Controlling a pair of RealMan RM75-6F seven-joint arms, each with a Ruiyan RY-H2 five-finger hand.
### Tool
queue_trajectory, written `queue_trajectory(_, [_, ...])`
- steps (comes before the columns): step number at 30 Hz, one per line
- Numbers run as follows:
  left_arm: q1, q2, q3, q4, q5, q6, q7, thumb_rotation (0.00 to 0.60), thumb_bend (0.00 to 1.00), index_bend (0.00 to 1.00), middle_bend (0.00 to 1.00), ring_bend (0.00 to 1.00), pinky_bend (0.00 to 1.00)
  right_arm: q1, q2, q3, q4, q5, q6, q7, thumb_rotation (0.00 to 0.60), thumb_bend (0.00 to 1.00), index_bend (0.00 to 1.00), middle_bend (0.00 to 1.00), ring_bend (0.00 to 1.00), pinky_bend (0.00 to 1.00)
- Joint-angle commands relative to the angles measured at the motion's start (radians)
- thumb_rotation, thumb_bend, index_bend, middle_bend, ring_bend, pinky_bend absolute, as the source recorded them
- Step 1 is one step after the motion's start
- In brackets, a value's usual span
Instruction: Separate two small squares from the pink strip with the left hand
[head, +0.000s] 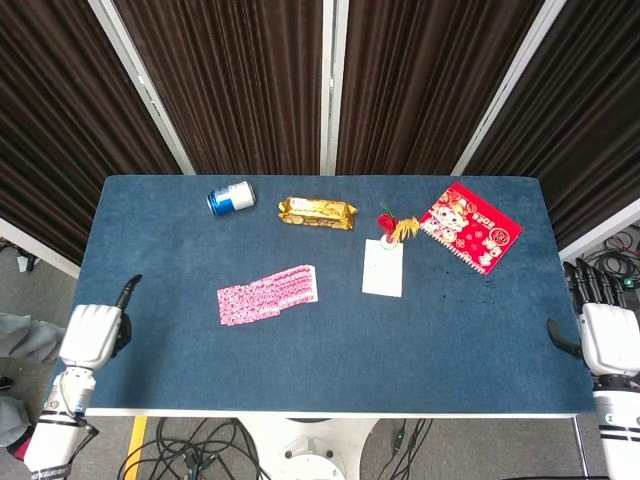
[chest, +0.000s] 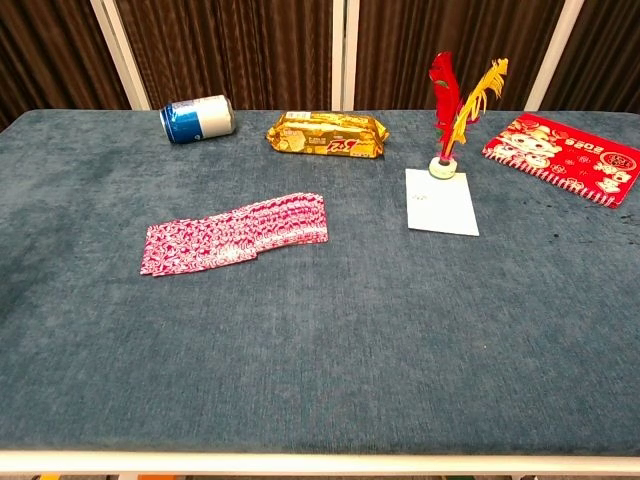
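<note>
from the head view, my left hand (head: 92, 336) sits at the left edge of the table (head: 330, 370), over the near corner, back of the hand up. one dark finger (head: 128, 292) points out ahead of it; the rest are tucked out of sight under the palm, so i cannot tell whether they are curled tight or loose. nothing is in it. the strip (head: 267, 294) lies flat on the cloth well off to the right of that finger and a little ahead of it, slanting up toward its right end, untouched. my right hand (head: 606, 336) hangs just off the right edge, fingers straight, side by side and apart from the thumb, holding nothing. far ahead of my left fingers lies a can (head: 231, 197) on its side, then a gold pack (head: 317, 211), a white card (head: 383, 267) with a feather toy (head: 392, 226) at its far end, and a red spiral-bound calendar ahead of my right fingers.

from the chest view, neither hand shows. the strip (chest: 236, 233) lies left of the middle, all in one piece, with the can (chest: 198, 118) and pack (chest: 326, 135) beyond it, the toy (chest: 452, 110) upright on the card (chest: 440, 201), the calendar (chest: 566, 157) at the far right.
</note>
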Motion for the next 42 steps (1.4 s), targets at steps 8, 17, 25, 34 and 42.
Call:
queue_trajectory(8, [-0.054,-0.081,0.059,0.047,0.033,-0.123,0.044,0.600,0.81,0.07,0.93,0.91,0.91,-0.002,0.007,0.004,0.005,0.019,-0.005,-0.001,0.600,0.27,0.00,0.00,0.00,0.00])
queue_trajectory(17, [-0.120,-0.146,0.065,0.098,0.021,-0.234,0.095,0.600,0.81,0.07,0.93,0.91,0.91,0.006,0.006,0.011,0.013,0.040,-0.021,-0.007,0.600,0.27,0.00,0.00,0.00,0.00])
queue_trajectory(25, [-0.199,-0.194,0.040,0.119,-0.032,-0.343,0.132,0.600,0.81,0.07,0.93,0.91,0.91,0.013,0.002,0.014,0.011,0.054,-0.028,-0.024,0.600,0.27,0.00,0.00,0.00,0.00])
queue_trajectory(34, [-0.268,-0.257,0.011,0.212,-0.122,-0.439,0.130,0.600,0.81,0.07,0.93,0.91,0.91,0.013,0.005,0.017,0.019,0.070,-0.032,-0.021,0.600,0.27,0.00,0.00,0.00,0.00])
queue_trajectory(42, [-0.305,-0.279,0.005,0.259,-0.140,-0.469,0.103,0.600,0.81,0.07,0.93,0.91,0.91,0.016,-0.001,0.016,0.039,0.079,-0.046,-0.007,0.600,0.27,0.00,0.00,0.00,0.00])
